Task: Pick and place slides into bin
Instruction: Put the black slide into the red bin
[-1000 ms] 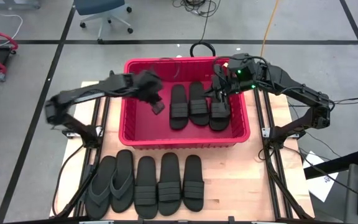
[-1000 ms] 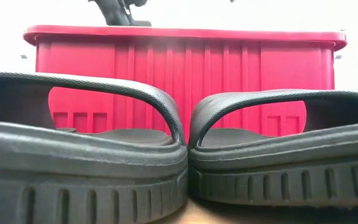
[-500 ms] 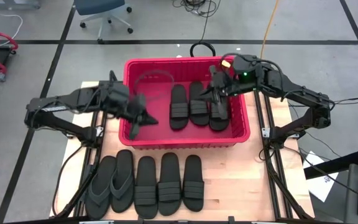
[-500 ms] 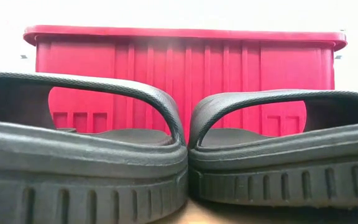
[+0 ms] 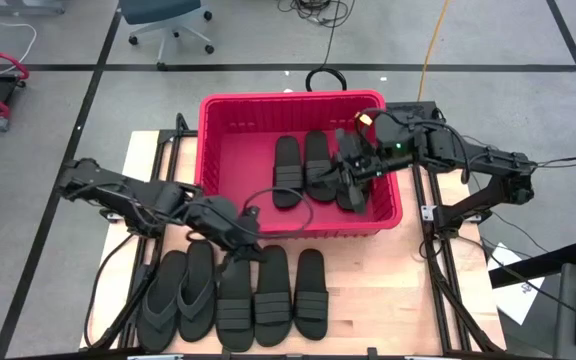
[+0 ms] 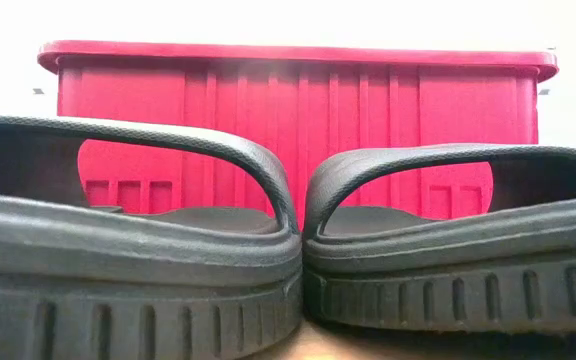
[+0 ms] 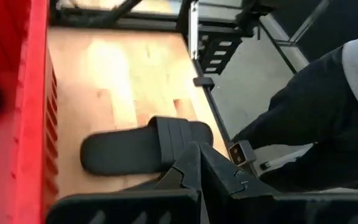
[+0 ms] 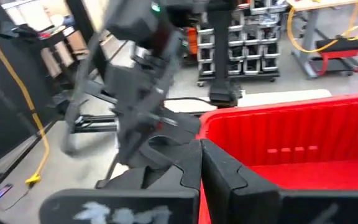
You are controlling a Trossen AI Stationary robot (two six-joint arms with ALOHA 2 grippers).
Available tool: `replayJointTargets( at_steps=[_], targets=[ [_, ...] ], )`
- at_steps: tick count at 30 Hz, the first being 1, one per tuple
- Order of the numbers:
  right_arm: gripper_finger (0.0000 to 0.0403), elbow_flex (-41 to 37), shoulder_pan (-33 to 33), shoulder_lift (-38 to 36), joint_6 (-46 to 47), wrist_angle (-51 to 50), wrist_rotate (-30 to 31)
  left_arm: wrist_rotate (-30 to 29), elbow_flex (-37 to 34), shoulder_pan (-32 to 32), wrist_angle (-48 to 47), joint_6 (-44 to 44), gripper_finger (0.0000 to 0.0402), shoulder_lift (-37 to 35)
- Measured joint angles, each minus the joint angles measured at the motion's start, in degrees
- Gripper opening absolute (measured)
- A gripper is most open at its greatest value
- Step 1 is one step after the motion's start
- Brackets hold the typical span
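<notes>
The red bin (image 5: 218,160) sits at the far side of the worktop (image 5: 368,290) so both arms can reach it; three slides (image 5: 313,165) already lie inside, three more slides (image 5: 258,295) and two flip-flops wait in a row near the front edge. The left gripper (image 5: 236,238), jaws closed on nothing, hangs above that row, likely lining up the next pick. The right gripper (image 5: 353,170), jaws closed too, hovers over the bin's slides. Only the left wrist view shows a person's dark trouser legs beyond the worktop

Three black slides (image 5: 318,170) lie in the red bin (image 5: 218,170); three outside.
</notes>
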Motion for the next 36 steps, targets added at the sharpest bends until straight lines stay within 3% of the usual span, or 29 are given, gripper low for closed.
replayJointTargets(
  at_steps=[8,12,15,19,23,27,36],
  targets=[
    [0.0000,-0.04,5.98,-3.38,-0.24,-4.70,1.24,-8.20,-0.02,0.74,4.44,-12.15,0.0001,2.47],
    [0.0000,-0.04,7.86,-6.64,-1.29,-11.39,1.38,-8.19,-0.02,-0.03,15.53,-13.85,0.0011,6.69],
    [0.0000,-0.07,9.52,-9.08,-1.28,-16.28,1.51,-2.93,-0.02,-0.52,26.08,-10.89,0.0033,11.27],
    [0.0004,-3.87,12.05,-13.35,-0.59,-17.90,1.47,-2.60,0.00,-0.89,30.33,-12.04,0.0075,15.60],
    [0.0008,-11.38,14.53,-18.91,1.91,-13.68,3.24,-2.17,-0.02,-0.55,26.74,-17.49,0.0120,20.13],
    [0.0008,-20.40,16.02,-24.76,6.51,-5.96,3.22,4.56,-0.02,-0.47,27.59,-20.16,0.0158,24.38],
    [0.0009,-35.72,18.56,-30.75,14.96,4.15,3.08,10.52,0.07,0.34,30.24,-15.37,0.0197,29.67]
  ],
)
